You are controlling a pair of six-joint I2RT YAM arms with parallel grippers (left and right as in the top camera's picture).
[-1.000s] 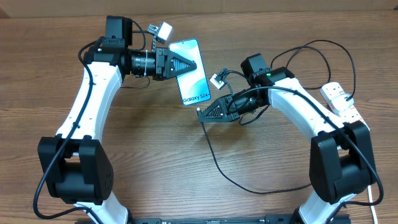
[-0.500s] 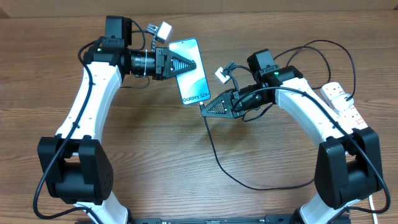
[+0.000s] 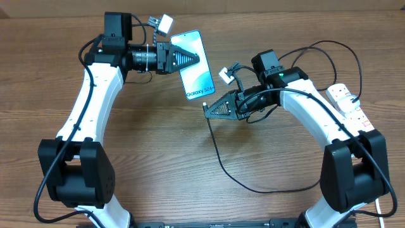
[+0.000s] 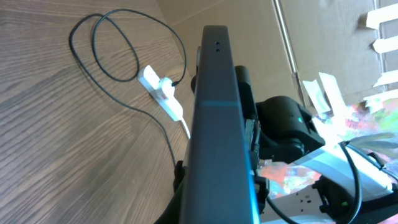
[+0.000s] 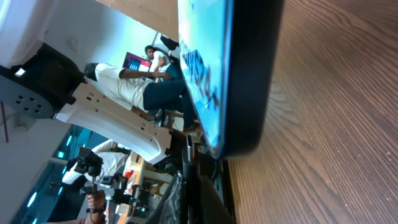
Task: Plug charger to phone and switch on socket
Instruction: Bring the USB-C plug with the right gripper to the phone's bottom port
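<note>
My left gripper (image 3: pixel 195 59) is shut on the phone (image 3: pixel 195 65), a slim smartphone with a light blue screen, and holds it tilted above the table at the back centre. The left wrist view shows its dark edge (image 4: pixel 217 124) end on. My right gripper (image 3: pixel 207 107) is shut on the charger's connector tip (image 5: pixel 189 163), just below the phone's bottom edge (image 5: pixel 249 74). The thin black cable (image 3: pixel 240 180) loops across the table to the right. The white socket (image 3: pixel 347 102) lies at the far right, with the white plug in it.
The cable makes wide loops behind the right arm (image 3: pixel 329 50). The left wrist view shows the socket (image 4: pixel 163 94) and cable loops (image 4: pixel 118 50) on the wooden table (image 3: pixel 152 158).
My left gripper has lifted and tilted the phone slightly up and to the right. My right gripper with the connector tip came up toward the phone's bottom edge, then held.
</note>
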